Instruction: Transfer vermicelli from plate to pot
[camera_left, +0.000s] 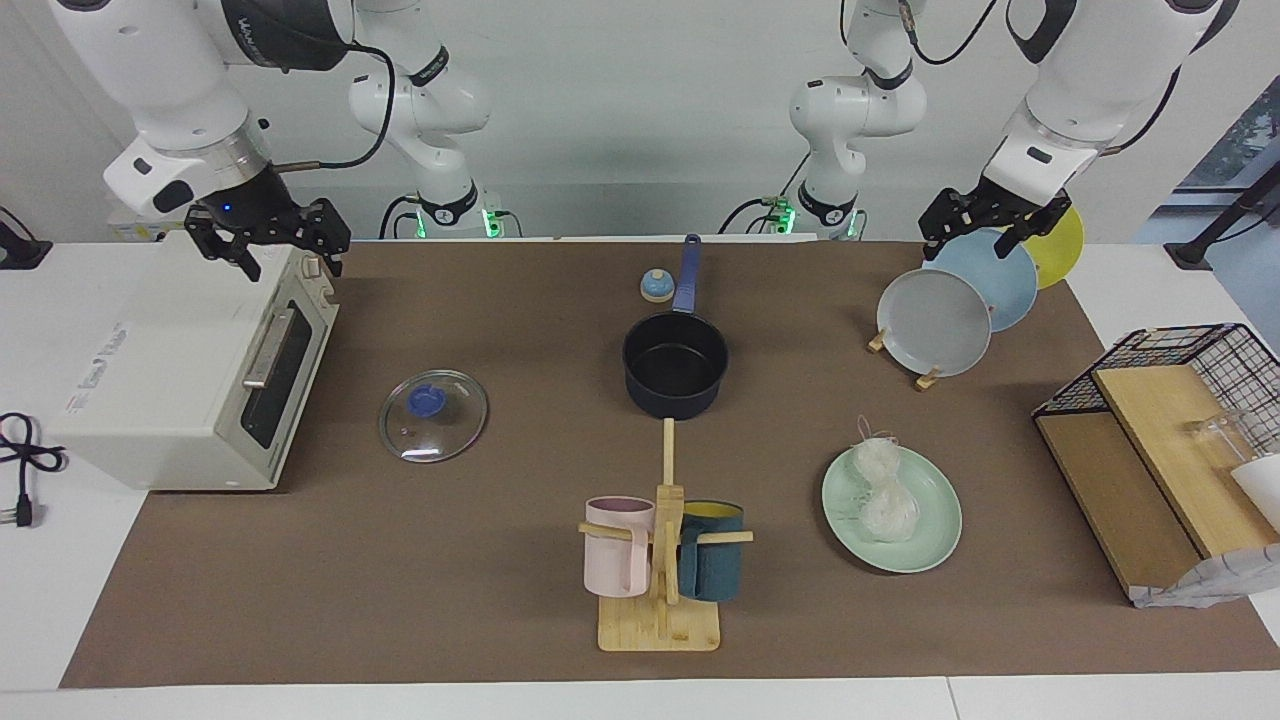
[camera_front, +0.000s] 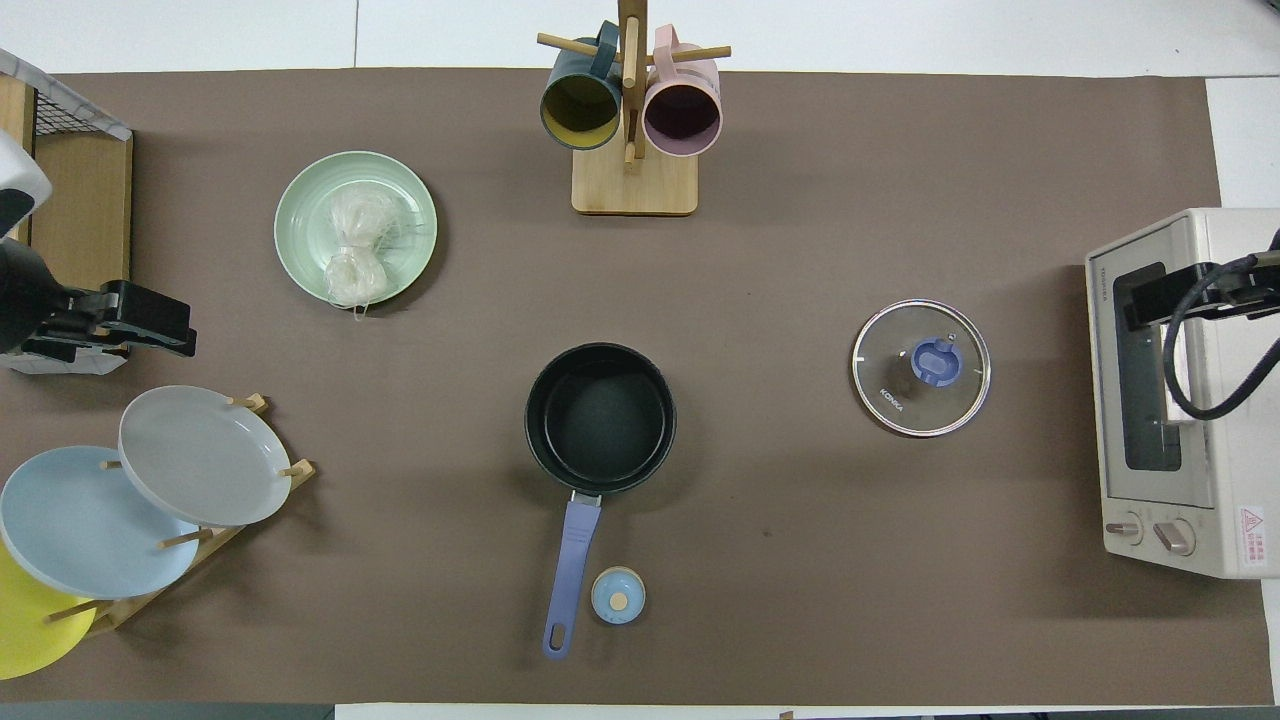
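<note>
Both claws, left (camera_left: 990, 222) and right (camera_left: 265, 238), hang open, vermicelli (camera_left: 882, 487) on plate (camera_left: 935, 540)

Toaster oven (camera_left: 190, 375) stands directly beneath the right fingers. Racked plates (camera_left: 960, 300), grey, blue and yellow, stand below and to one side of the left fingers. Glass lid (camera_left: 433, 415), mug tree (camera_left: 662, 560) and wire basket (camera_left: 1180, 385) lie apart from both.

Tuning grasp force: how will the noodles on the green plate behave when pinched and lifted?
The noodles look like thin loose threads in two clumps, so probably floppy and very light. Stray strands reach the plate rim, so some may trail or drop. The clumps touch, so they might lift together.
</note>
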